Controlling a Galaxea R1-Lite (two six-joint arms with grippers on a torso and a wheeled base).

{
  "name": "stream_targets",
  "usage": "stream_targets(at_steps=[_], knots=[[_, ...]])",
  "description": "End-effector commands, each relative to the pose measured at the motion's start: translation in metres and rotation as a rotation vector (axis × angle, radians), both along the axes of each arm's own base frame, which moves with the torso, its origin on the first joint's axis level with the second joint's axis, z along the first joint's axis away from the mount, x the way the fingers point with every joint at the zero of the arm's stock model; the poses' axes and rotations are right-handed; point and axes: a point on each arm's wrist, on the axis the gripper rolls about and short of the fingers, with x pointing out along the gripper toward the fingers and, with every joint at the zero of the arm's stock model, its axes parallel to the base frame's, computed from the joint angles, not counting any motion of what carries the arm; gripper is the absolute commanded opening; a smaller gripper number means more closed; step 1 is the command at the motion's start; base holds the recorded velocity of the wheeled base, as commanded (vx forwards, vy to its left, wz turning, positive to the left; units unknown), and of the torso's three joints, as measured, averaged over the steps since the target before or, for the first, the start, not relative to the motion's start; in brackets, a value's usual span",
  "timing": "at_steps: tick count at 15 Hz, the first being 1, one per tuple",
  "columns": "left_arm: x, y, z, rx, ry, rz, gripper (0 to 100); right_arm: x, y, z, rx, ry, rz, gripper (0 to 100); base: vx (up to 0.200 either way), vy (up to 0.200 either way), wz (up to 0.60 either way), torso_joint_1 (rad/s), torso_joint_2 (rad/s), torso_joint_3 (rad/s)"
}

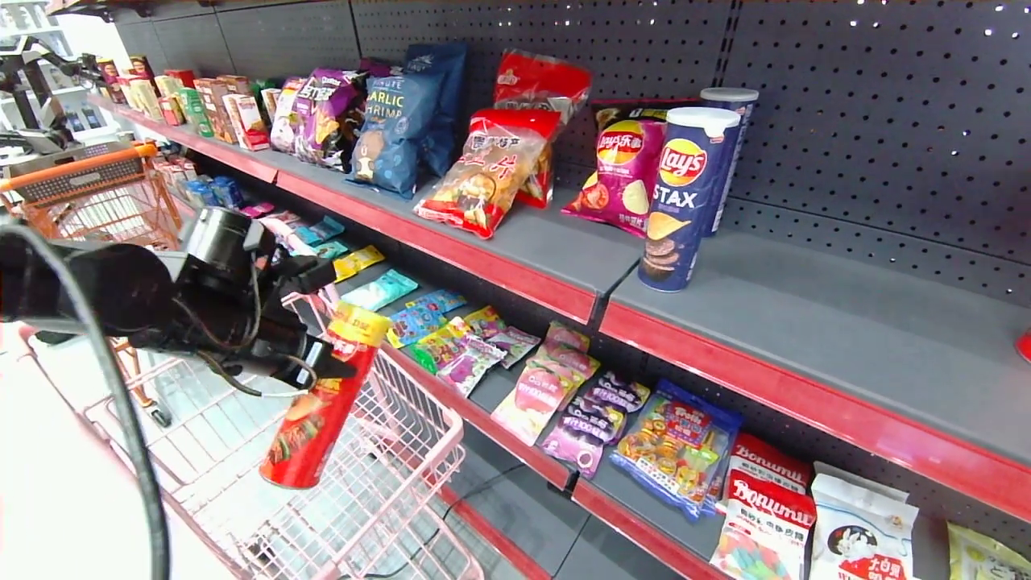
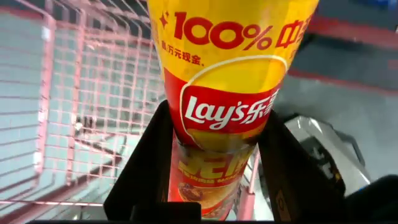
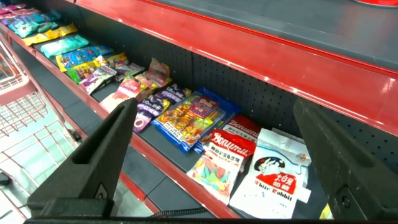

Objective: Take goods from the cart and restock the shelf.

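Blk left arm (image 1: 113, 294), grey cable (image 1: 133, 435); blk left pincer (image 2: 214, 146)

The grey, red-edged upper shelf (image 1: 805, 322) carries two upright blue chip canisters (image 1: 681, 201), a magenta chip bag (image 1: 620, 165), red snack bags (image 1: 487, 173) and dark blue bags (image 1: 399, 129). The lower shelf (image 1: 491, 396) holds flat candy pouches (image 1: 540, 387), a blue gummy bag (image 1: 676, 443) and a white sweet bag (image 1: 862, 524).
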Motion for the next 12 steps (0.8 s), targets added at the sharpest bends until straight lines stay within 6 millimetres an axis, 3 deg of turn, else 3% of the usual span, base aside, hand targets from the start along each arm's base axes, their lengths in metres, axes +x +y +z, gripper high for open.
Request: stream_targets(at_steps=[1, 3, 8, 9, 12], knots=[[-0.036, 0.007, 0.058, -0.041, -0.198, 0.021, 0, 0.0, 0.0, 0.0, 0.0, 0.002, 0.001, 100, 0.0, 0.0, 0.0, 0.0, 0.0, 0.0], [-0.051, 0.011, 0.073, -0.069, -0.316, 0.041, 0, 0.0, 0.0, 0.0, 0.0, 0.002, 0.001, 100, 0.0, 0.0, 0.0, 0.0, 0.0, 0.0], [-0.067, 0.02, 0.069, -0.091, -0.526, 0.046, 0, 0.0, 0.0, 0.0, 0.0, 0.0, 0.001, 100, 0.0, 0.0, 0.0, 0.0, 0.0, 0.0], [-0.08, 0.021, 0.068, -0.093, -0.565, 0.048, 0, 0.0, 0.0, 0.0, 0.001, 0.002, 0.001, 100, 0.0, 0.0, 0.0, 0.0, 0.0, 0.0], [-0.1, 0.024, 0.086, -0.101, -0.642, 0.063, 0, 0.0, 0.0, 0.0, 0.003, 0.002, 0.001, 100, 0.0, 0.0, 0.0, 0.0, 0.0, 0.0]])
